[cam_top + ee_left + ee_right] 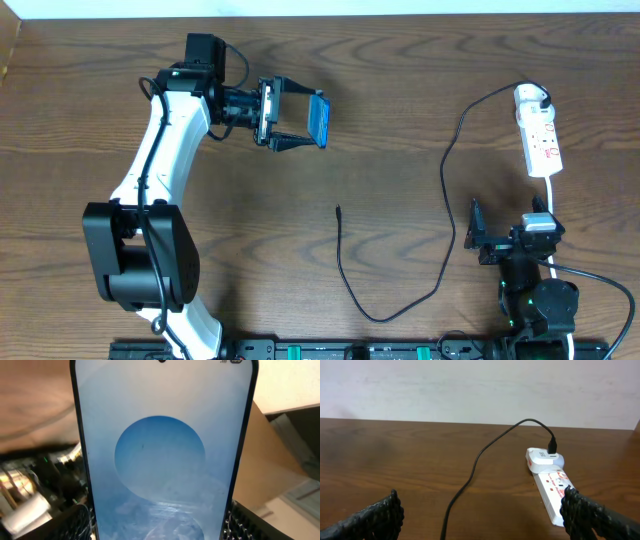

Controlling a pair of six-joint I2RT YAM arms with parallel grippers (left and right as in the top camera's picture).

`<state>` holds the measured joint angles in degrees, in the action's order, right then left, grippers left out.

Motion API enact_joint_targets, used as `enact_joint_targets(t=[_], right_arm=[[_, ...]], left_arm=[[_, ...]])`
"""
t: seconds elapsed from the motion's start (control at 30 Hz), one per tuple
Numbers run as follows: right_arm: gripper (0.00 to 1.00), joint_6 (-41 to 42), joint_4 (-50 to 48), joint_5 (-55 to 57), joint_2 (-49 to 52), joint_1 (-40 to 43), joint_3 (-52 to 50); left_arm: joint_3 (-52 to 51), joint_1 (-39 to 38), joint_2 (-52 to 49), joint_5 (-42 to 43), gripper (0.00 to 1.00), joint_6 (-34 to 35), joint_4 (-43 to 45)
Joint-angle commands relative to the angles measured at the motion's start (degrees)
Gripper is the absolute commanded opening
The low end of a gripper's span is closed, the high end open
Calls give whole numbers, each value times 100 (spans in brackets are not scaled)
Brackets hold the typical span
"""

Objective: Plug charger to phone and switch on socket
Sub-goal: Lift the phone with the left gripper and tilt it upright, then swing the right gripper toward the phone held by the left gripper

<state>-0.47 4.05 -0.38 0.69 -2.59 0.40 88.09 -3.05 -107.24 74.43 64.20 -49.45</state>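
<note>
The left arm (150,170) rises from the lower left of the overhead frame and bends right near the top. Its gripper (298,118) points right, jaws clamped on the phone (319,119). The right gripper (510,235) sits low at lower right, jaws spread wide.

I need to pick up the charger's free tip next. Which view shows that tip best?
Overhead: the tip of the charger lies in the open, nothing covering it. The right wrist view shows only the cable's other end, plugged in at the socket. The left wrist view is filled by the phone; no cable visible.
</note>
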Motion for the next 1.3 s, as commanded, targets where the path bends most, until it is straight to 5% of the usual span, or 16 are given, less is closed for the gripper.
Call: enact_joint_targets(t=[0.0,0.17,0.7,1.03,1.27], right_arm=[[99,42,26,26,-31,-50,-9],[99,42,26,26,-31,-50,-9],[99,42,-55,26,-31,-46,-9],[99,149,-2070,-256,-31,-46,13],[99,1165,-1335,-721,155,-46,586]], left_arm=[[92,13,181,-474,7,-767,7],[92,13,181,-1134,7,-1150,9],[92,7,181,-1213,7,-1145,546],[92,-229,205,-1217,7,-1167,1040],[92,-380,236,-1482,7,-894,1292]])
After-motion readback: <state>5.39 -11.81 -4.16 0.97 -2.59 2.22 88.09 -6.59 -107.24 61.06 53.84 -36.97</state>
